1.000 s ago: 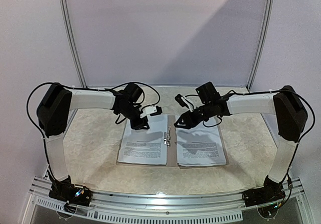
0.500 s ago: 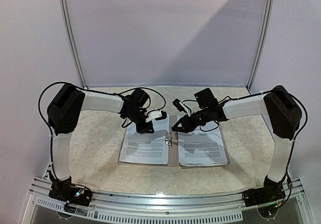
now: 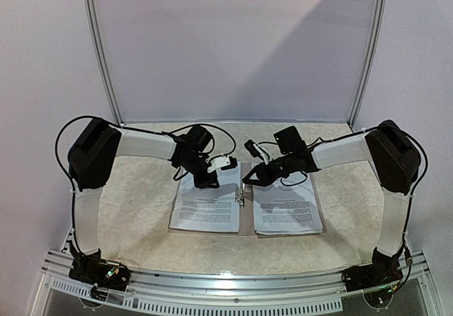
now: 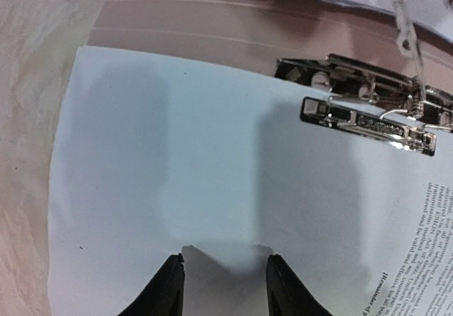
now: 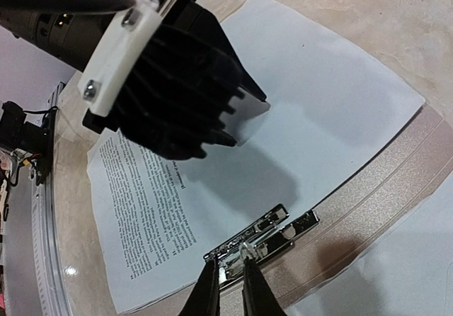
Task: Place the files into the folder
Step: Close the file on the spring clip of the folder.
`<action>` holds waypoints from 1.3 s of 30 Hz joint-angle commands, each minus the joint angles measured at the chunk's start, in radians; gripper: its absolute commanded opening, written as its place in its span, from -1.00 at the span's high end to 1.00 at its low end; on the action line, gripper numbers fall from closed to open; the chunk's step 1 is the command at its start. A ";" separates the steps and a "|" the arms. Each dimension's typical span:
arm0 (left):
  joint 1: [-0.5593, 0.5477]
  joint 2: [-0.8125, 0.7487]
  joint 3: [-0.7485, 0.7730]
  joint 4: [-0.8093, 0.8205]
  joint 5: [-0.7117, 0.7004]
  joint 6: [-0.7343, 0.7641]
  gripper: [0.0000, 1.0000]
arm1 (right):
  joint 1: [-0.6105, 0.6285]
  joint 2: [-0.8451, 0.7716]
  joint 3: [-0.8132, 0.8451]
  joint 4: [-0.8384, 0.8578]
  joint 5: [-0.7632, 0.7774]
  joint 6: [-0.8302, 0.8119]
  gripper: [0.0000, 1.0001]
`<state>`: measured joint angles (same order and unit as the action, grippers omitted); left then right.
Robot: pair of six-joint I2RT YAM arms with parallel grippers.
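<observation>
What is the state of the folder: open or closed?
Open. The folder lies spread flat, files on both halves, its metal clip exposed at the spine.

Files [image 3: 205, 210] on folder [image 4: 212, 36], clip [image 4: 368, 121] between

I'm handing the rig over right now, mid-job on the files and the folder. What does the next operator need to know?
Left end effector: open, resting on the left sheets near their far edge.
Right end effector: slightly open at the raised lever of the clip at the spine.
Folder: lying open on the table, with printed sheets on both halves, including the right sheets.
Done: files are laid inside the open folder.
Left: probably secure the sheets under the clip, lower the lever, then close the folder. Whether any sheet is already clamped cannot be told.
</observation>
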<state>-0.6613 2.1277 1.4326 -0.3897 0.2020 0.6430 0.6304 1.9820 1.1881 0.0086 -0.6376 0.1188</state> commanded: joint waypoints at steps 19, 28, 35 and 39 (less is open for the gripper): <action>-0.035 0.054 0.009 -0.044 -0.010 0.006 0.17 | -0.016 0.069 0.047 0.010 -0.023 0.025 0.84; -0.040 0.066 0.028 -0.060 -0.002 0.005 0.16 | -0.016 0.149 0.067 0.005 -0.013 0.057 0.85; -0.043 0.070 0.032 -0.065 -0.001 0.007 0.17 | -0.016 0.185 0.065 -0.009 0.060 0.073 0.86; -0.043 0.069 0.034 -0.072 0.007 0.007 0.17 | -0.016 0.202 0.066 -0.049 0.085 0.076 0.87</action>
<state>-0.6743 2.1456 1.4643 -0.4103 0.1970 0.6437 0.6155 2.1056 1.2564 0.0360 -0.6636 0.1951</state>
